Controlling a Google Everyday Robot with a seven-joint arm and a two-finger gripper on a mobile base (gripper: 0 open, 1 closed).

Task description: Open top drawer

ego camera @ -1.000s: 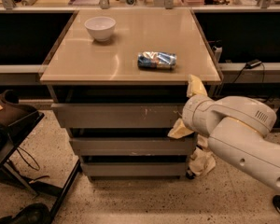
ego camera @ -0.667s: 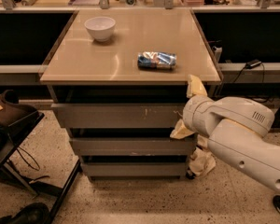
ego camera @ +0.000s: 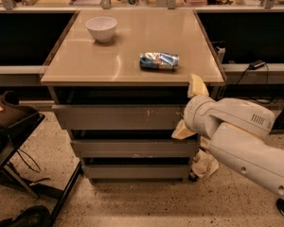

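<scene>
Since the gripper [ego camera: 190,109] sits open at the right end of the top drawer [ego camera: 118,117] (just under the table top [ego camera: 132,37], not out yet), it should move left along the drawer front first. Then pull straight back.

One top drawer [ego camera: 118,117] and two narrower drawer fronts [ego camera: 132,148] below it are counted, one white bowl [ego camera: 101,28] at far left and one blue can [ego camera: 159,60] nearer right are found on the counter [ego camera: 132,37], and one hand [ego camera: 190,109] is seen at the top drawer's right end.
</scene>
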